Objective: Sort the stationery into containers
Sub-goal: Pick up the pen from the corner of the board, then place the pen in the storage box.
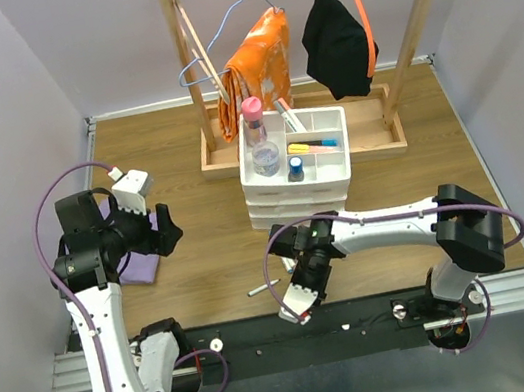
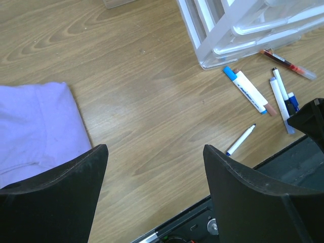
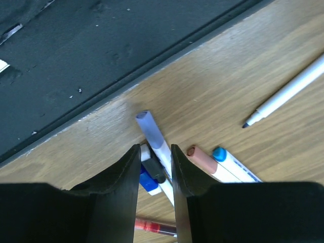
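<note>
I am holding the right fingers (image 3: pixel 178 169) astride the purple-capped pen (image 3: pixel 150 132) in front of the drawer unit (image 1: pixel 299 194), pen lengthwise between them, grip uncertain; left fingers (image 2: pixel 230 174) hanging released, farther off.

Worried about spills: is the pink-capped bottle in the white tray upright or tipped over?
Upright: the pink-capped bottle stands at the left of the white tray, pink cap on top, well above the rim.

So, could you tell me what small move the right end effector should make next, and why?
Probably close the right end effector snugly: its fingers straddle a white pen lying on the table, and a firm grip isn't evident.
</note>
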Controlling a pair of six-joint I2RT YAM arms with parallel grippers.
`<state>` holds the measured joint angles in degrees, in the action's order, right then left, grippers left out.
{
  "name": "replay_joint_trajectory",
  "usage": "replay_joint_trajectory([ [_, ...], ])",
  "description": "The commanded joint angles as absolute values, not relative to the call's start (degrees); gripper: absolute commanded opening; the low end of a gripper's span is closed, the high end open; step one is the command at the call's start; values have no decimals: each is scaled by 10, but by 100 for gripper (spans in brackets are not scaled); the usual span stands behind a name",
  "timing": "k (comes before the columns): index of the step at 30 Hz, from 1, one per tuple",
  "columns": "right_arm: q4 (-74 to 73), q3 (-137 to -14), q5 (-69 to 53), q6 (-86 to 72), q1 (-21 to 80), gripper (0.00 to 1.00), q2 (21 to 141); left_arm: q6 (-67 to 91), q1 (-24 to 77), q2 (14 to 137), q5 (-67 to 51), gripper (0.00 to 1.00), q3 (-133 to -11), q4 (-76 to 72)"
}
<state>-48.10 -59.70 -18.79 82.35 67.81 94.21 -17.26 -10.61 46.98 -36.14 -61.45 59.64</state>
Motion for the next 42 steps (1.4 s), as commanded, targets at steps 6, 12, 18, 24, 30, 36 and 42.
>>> replay_joint_trajectory([
  [6,-469,-568,-180,844,683,38,961,-161,-140,462,-363,85,-619,592],
  [12,-454,-560,-189,846,683,38,973,-150,-162,464,-374,86,-619,589],
  [18,-426,-559,-186,842,683,33,1005,-149,-166,468,-381,86,-620,589],
  [24,-407,-579,-197,825,683,11,1005,-150,-166,475,-391,86,-617,586],
  [30,-457,-696,-172,830,682,7,972,-168,-166,481,-405,86,-627,599],
  [36,-491,-921,-145,756,681,3,955,-171,-166,483,-412,86,-657,606],
  [42,-520,-1177,-221,473,650,1,961,-172,-165,495,-435,86,-663,602],
])
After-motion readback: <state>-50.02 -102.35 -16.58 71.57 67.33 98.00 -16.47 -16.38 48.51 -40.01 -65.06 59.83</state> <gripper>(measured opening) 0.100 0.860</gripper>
